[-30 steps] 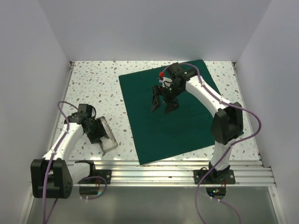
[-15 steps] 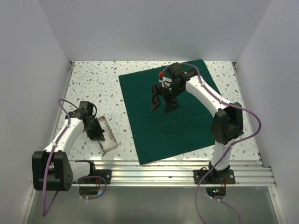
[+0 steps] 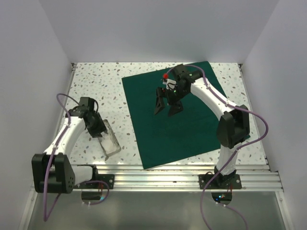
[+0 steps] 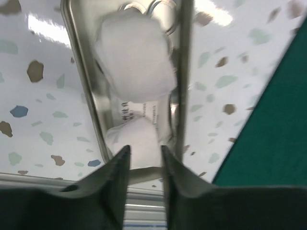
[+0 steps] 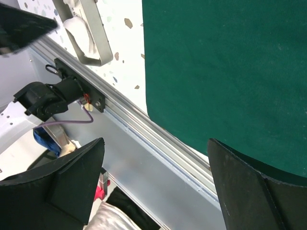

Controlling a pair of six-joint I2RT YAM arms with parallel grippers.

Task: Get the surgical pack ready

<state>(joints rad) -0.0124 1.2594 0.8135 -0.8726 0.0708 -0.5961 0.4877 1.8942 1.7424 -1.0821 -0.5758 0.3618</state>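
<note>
The surgical pack (image 3: 180,120) is a dark green cloth spread flat across the middle and right of the table; it also fills the upper right of the right wrist view (image 5: 220,62). My right gripper (image 3: 165,112) hangs above the cloth's middle, open wide with nothing between its fingers (image 5: 154,143). My left gripper (image 3: 99,130) hovers over the far end of a metal tray (image 3: 112,146). In the left wrist view its jaws (image 4: 145,149) stand a narrow gap apart, open and empty. Below them the tray (image 4: 84,96) holds two white gauze wads (image 4: 134,57).
The tray lies left of the cloth near the front edge. An aluminium rail (image 3: 182,175) runs along the table's near edge and shows in the right wrist view (image 5: 144,129). White walls close in the left, back and right sides.
My left gripper has drawn back a little toward the tray's far end. Its jaws closed and have parted again to a narrow gap. The right arm has not moved.
</note>
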